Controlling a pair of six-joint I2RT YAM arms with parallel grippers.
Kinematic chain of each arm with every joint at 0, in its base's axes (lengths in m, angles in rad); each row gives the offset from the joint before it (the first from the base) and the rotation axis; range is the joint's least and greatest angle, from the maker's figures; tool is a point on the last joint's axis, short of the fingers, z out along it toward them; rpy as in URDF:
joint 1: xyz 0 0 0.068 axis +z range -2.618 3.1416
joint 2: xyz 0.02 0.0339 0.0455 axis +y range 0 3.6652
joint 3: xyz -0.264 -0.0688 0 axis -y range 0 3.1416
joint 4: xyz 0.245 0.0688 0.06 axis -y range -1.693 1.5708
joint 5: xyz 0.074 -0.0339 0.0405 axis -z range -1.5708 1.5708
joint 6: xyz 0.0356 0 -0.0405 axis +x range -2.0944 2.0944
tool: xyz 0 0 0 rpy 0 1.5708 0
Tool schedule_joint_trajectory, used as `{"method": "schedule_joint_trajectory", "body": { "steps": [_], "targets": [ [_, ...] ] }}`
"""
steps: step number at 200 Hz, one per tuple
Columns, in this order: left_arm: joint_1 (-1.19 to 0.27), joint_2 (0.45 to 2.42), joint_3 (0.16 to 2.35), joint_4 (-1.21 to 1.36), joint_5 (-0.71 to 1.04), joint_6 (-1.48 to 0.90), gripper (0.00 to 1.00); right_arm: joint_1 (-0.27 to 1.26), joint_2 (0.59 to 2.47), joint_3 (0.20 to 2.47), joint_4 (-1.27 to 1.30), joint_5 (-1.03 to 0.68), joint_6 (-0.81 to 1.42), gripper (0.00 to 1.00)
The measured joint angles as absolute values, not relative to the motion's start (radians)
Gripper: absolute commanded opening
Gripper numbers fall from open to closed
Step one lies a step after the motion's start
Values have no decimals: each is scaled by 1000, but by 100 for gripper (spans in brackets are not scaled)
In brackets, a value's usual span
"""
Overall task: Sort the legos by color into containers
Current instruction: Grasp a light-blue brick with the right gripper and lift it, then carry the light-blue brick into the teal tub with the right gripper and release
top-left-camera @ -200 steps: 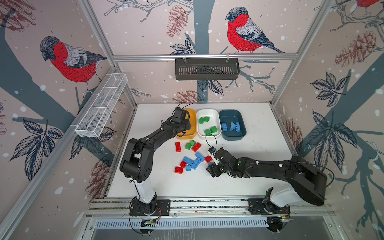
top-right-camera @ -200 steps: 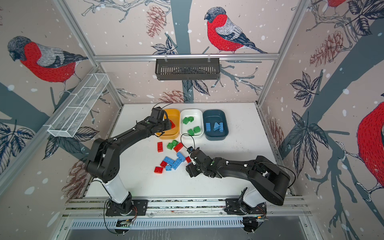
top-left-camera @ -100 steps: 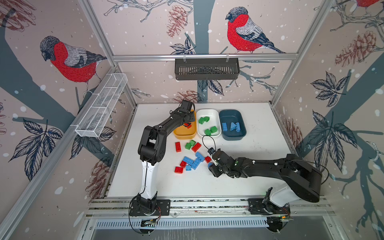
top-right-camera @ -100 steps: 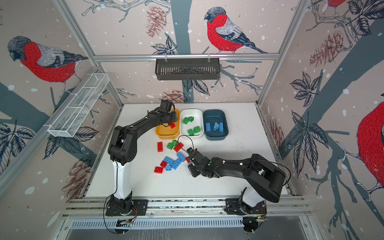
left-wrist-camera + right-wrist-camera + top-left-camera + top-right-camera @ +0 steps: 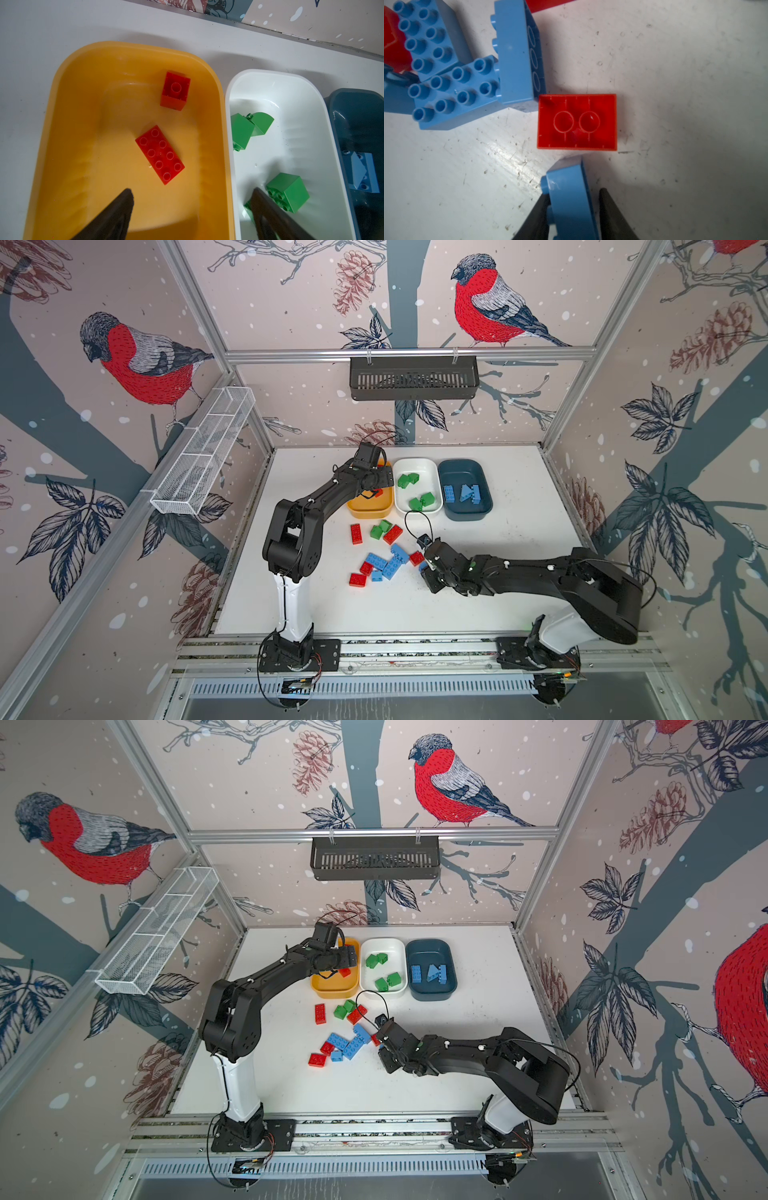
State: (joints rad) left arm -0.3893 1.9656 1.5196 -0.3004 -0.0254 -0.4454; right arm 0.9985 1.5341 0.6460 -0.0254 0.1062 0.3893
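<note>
Left pincer [image 5: 379, 483] of mine hangs over the yellow tub [image 5: 365, 512] in both top views; my right pincer [image 5: 427, 568] sits low on the table [image 5: 498, 593], at the edge of the loose bricks [image 5: 388, 566]. From my left wrist, the fingers [image 5: 116, 214] stand spread wide, gripping nothing, above two red bricks [image 5: 160, 154] lying in that tub. From my right wrist, the fingers clamp a blue brick [image 5: 571, 203], just beside an upturned red brick [image 5: 576, 121].
</note>
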Motion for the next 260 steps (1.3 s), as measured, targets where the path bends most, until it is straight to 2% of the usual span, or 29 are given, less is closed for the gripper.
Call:
{"method": "schedule_joint_trajectory", "body": {
  "steps": [59, 97, 180, 233, 260],
  "targets": [
    [-389, 1901, 1450, -269, -25, -446, 97, 996, 1469, 625, -52, 157, 397, 20],
    [-389, 1889, 1425, -252, -25, -449, 97, 957, 1393, 601, -51, 216, 424, 15],
    [-389, 1803, 1312, -215, 25, -493, 97, 702, 1215, 548, 66, 195, 520, 15],
    [-390, 1723, 1242, -201, 28, -503, 97, 532, 1239, 642, 110, 165, 489, 15],
    [-390, 1693, 1217, -199, 29, -517, 97, 447, 1322, 725, 117, 165, 443, 16]
  ]
}}
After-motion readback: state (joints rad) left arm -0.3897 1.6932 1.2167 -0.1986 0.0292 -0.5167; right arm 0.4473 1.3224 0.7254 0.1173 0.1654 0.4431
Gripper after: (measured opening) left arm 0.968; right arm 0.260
